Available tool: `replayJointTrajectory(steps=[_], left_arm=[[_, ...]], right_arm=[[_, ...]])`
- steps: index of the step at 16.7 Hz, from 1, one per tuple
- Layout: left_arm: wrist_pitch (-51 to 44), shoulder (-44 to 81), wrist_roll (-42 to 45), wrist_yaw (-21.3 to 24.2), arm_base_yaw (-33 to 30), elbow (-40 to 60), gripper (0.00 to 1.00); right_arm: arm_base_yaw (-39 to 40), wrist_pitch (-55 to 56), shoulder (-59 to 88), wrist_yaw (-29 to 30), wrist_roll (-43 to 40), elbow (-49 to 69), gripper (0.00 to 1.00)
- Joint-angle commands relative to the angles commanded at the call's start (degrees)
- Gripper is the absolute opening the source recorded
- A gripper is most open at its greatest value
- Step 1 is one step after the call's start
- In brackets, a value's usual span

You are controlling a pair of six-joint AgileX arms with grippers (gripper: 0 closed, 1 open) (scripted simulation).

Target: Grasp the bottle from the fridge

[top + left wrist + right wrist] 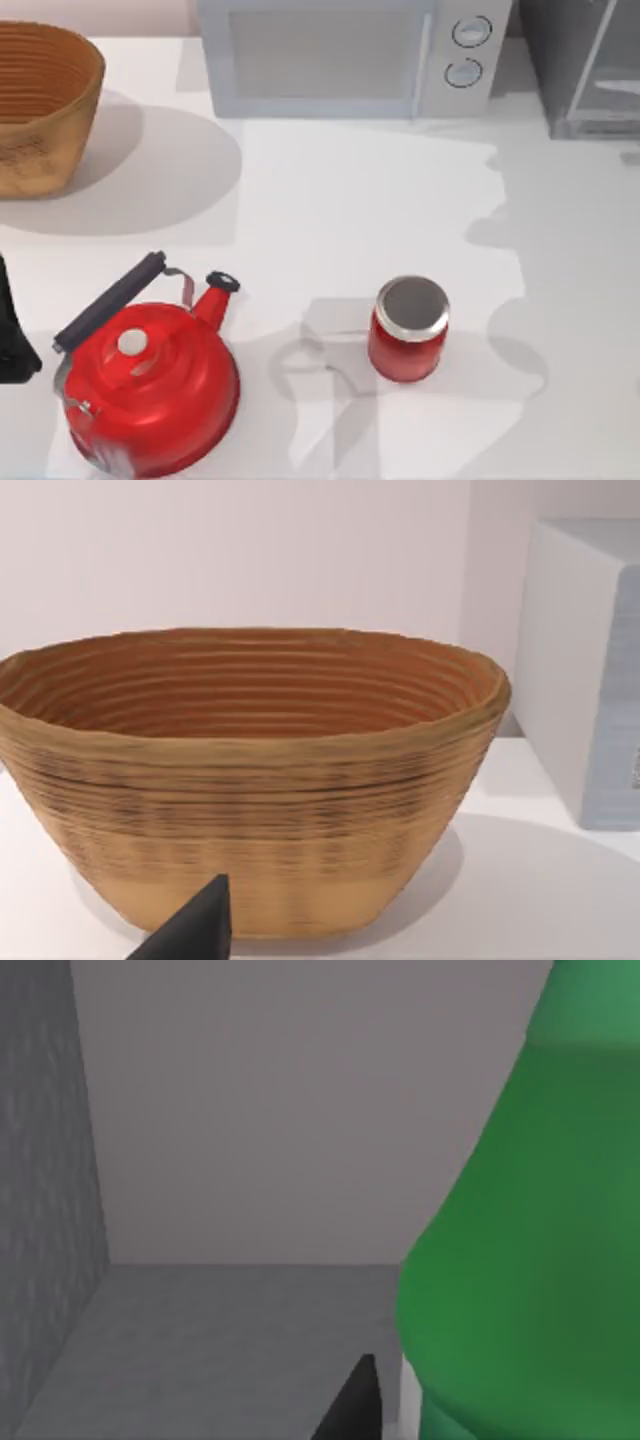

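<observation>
The green bottle [520, 1260] looms very close in the right wrist view, glossy and rounded, in front of the room's wall and the shadowed tabletop. A dark tip of my right gripper [355, 1405] shows just beside the bottle's lower body; whether it touches the bottle I cannot tell. From above, the fridge [585, 70] is the dark grey cabinet at the table's far right corner, with its pale glassy panel in a light frame. My left gripper [12, 335] sits parked at the table's left edge, beside the red kettle.
A woven basket [40, 105] stands at the far left. The light grey microwave [350, 55] with two knobs is at the back centre. A red kettle [150, 375] is at the front left, and a red jar [408, 328] with a silver lid at the front centre.
</observation>
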Motion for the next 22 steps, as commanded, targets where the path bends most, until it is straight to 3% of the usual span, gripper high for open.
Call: replayJointTrajectory(steps=[6,17,22], left_arm=[[0.0,0.0,0.0,0.0,0.0,0.0,1.0],[0.0,0.0,0.0,0.0,0.0,0.0,1.0],[0.0,0.0,0.0,0.0,0.0,0.0,1.0]], right_arm=[[2.9,-9.5,-17.7,2.8,-0.6,-8.0,0.0],[12.1,-43.2,-82.2,11.2,-0.3,-37.0,0.0],[15.7,-54.7,-102.6,14.3,-0.4,-46.7,0.0]])
